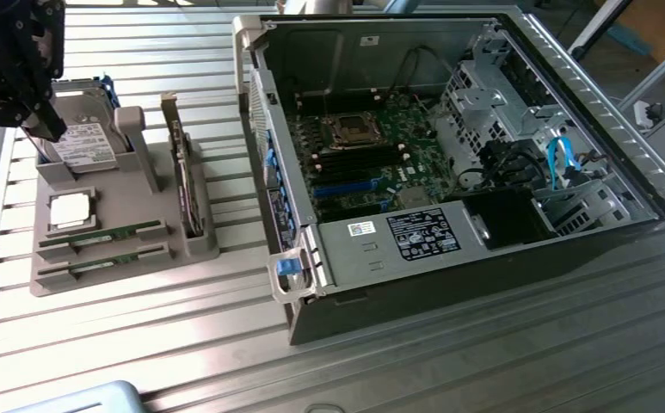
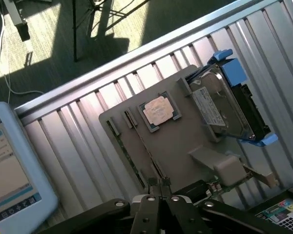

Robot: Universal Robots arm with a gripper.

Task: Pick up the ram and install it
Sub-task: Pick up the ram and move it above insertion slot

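2 ram sticks [image 1: 101,234] lay slotted at the near end of the gray holder [image 1: 126,202], on the exterior view's left of the open computer case [image 1: 607,112]. The gripper [image 2: 158,184] hung above the holder, jaws pressed together and empty. Judging by this, neither pickup nor install was done.

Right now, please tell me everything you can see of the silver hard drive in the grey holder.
The silver boxy metal hard drive carries a white printed label on its broad face and sits in a blue plastic carrier. It stands on edge, leaning back, in a slot at one end of the grey plastic holder, which touches it.
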